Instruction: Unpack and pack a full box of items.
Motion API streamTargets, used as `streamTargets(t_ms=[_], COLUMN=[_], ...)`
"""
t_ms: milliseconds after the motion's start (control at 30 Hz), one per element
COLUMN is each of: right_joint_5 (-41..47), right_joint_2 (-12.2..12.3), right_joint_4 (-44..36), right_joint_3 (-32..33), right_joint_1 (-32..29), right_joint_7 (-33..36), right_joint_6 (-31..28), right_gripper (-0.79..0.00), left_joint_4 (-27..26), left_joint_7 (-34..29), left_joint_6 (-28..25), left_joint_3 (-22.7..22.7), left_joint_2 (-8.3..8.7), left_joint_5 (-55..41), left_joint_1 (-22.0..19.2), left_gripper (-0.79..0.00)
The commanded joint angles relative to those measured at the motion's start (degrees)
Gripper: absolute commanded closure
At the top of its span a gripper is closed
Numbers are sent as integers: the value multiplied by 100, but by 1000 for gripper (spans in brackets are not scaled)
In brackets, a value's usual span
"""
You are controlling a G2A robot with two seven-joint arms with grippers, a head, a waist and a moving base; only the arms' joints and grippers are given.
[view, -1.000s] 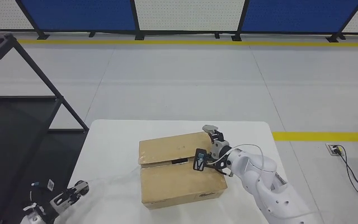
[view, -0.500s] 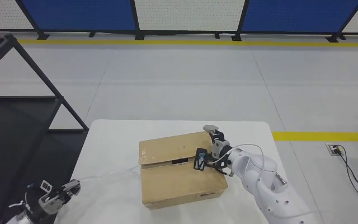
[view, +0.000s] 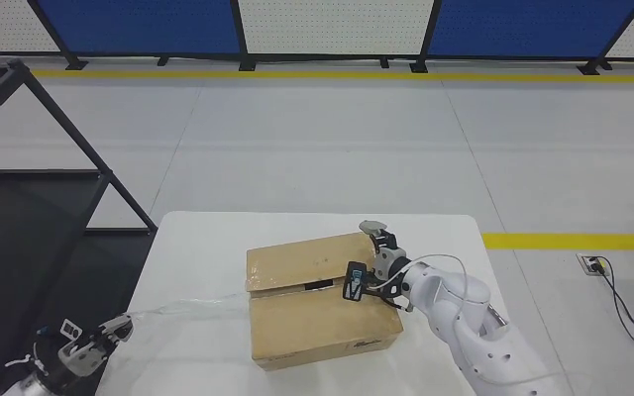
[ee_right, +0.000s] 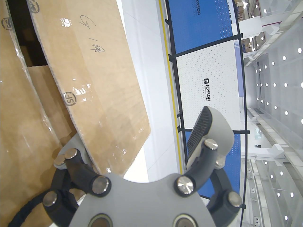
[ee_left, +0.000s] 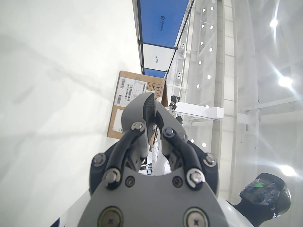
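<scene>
A cardboard box (view: 307, 327) lies mid-table, its top seam split to a dark gap. A strip of clear tape (view: 188, 307) runs from the box's left end to my left gripper (view: 119, 325), which is shut on it near the table's front left corner. In the left wrist view the gripper (ee_left: 155, 109) has its fingers pressed together, with the box (ee_left: 132, 95) beyond them. My right gripper (view: 369, 252) is open at the box's right end. The far flap (ee_right: 90, 72) lies between its fingers; one finger (ee_right: 208, 128) shows and the other is hidden under the cardboard.
The white table (view: 198, 247) has bare room left of and behind the box. A black metal rack (view: 59, 198) stands off the table's left side. Blue and white partition panels (view: 337, 25) line the far floor.
My left gripper has drawn back toward the front left corner, stretching the clear tape farther off the box. The right arm and the box have stayed put.
</scene>
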Motion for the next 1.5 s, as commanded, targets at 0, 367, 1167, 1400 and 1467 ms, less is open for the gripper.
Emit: streamTargets(t_ms=[0,367,1167,1400,1467], right_joint_5=[-14,-42,-80,-95,-96], right_joint_2=[-3,-11,-43,-48,-50], right_joint_4=[-5,-19,47,52,52], right_joint_3=[2,37,71,88,92], right_joint_1=[-1,-36,-18,-29,-29], right_joint_7=[2,0,-16,-33,-33], right_joint_6=[4,-21,-31,-39,-46], right_gripper=[-785,-785,-785,-785,-785], left_joint_4=[-13,212,904,941,942], left_joint_7=[2,-423,68,214,228], left_joint_6=[-22,636,1328,1191,1161], left_joint_3=[57,145,469,474,462], left_joint_2=[4,56,92,90,89], left_joint_5=[134,137,367,312,259], left_joint_1=[-1,-144,-635,-659,-652], left_gripper=[0,0,-785,-785,-785])
